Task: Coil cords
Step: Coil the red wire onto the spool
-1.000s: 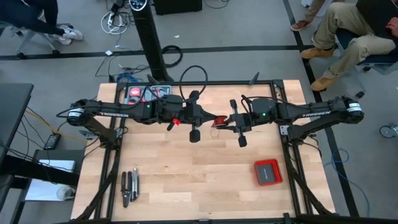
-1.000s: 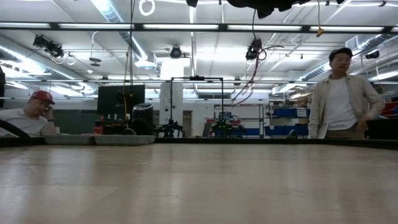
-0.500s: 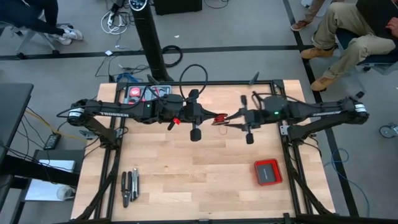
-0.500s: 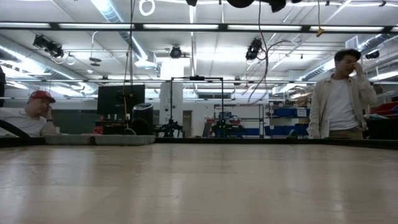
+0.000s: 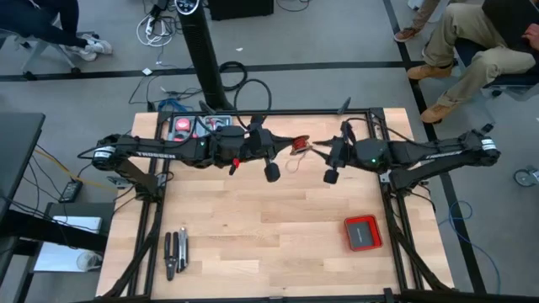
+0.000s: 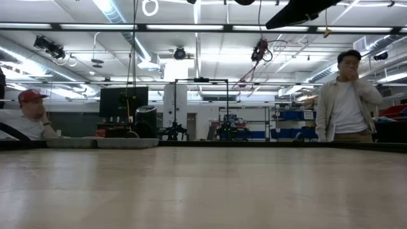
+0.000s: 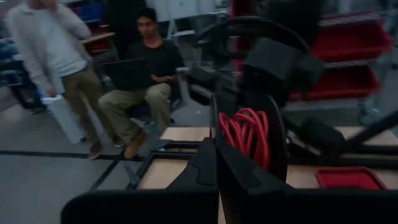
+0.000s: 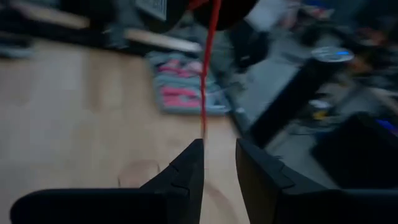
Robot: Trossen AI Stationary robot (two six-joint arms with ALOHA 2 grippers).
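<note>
High view shows both arms raised over the far half of the wooden table (image 5: 253, 244), meeting around twelve o'clock of its centre. Between them sits the red wire (image 5: 299, 146), wound on a small black spool. The left gripper (image 5: 282, 151) has its fingers pressed together, and the left wrist view shows the coil (image 7: 249, 134) held right at their tips, against a black disc. The right gripper (image 5: 318, 151), at three o'clock of the coil, stands with its fingers (image 8: 186, 171) apart; a red strand (image 8: 208, 74) runs down to the gap between them. A red box (image 5: 363, 232) lies near five o'clock.
</note>
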